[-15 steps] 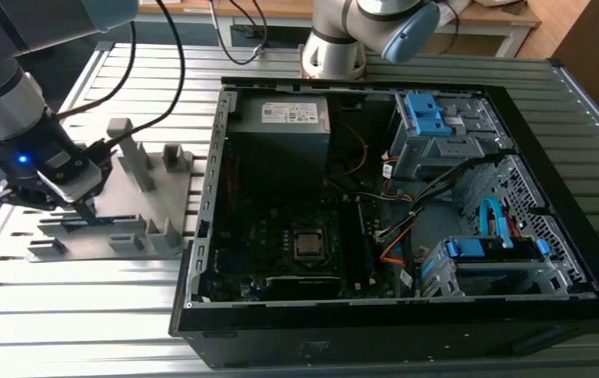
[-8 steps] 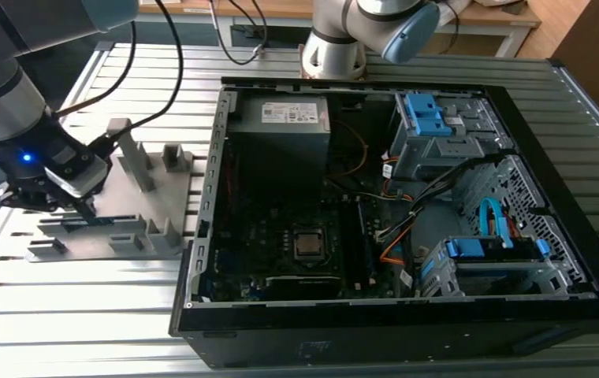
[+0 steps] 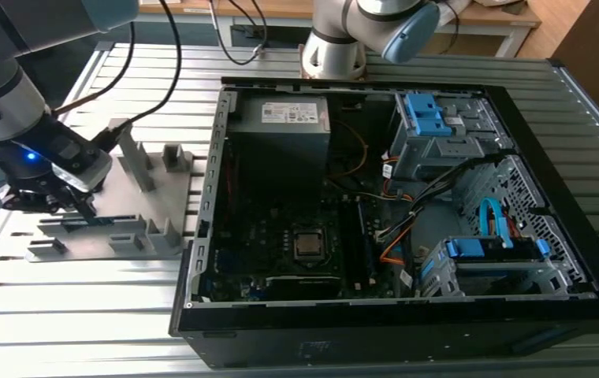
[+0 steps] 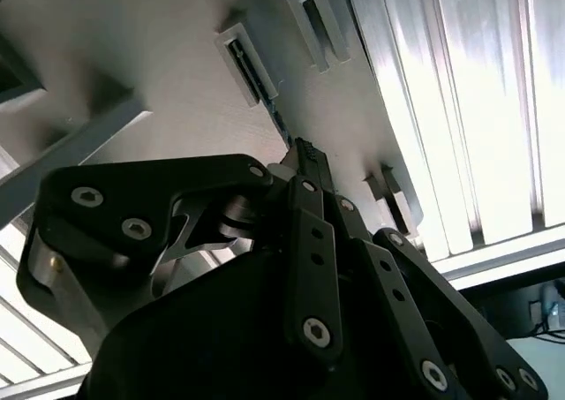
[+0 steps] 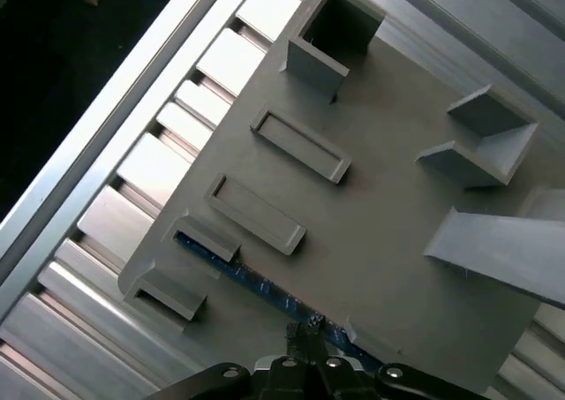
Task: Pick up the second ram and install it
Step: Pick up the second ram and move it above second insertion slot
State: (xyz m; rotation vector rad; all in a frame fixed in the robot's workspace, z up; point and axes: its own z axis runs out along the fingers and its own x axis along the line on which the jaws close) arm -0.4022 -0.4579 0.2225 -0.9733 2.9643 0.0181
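— Exterior view, read from its left: gripper (image 3: 84, 211) down on grey plate (image 3: 147, 206), memory stick (image 3: 105, 222) standing on edge there; open computer case (image 3: 384, 335) well apart toward the exterior view's right.
— Reason for standing it on edge?
— Judged to leave the top edge free for pinching. Jaws closed, empty.
— Anything added by the wrist views?
— First wrist view: blue length of memory stick (image 5: 252, 281) seated between blocks (image 5: 172, 294). Second wrist view: closed linkage close up.

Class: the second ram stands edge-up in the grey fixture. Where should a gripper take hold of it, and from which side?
Best pinch the second ram across its flat faces near mid-length, from above: it stands on edge, ends seated in the grey fixture, top edge exposed.
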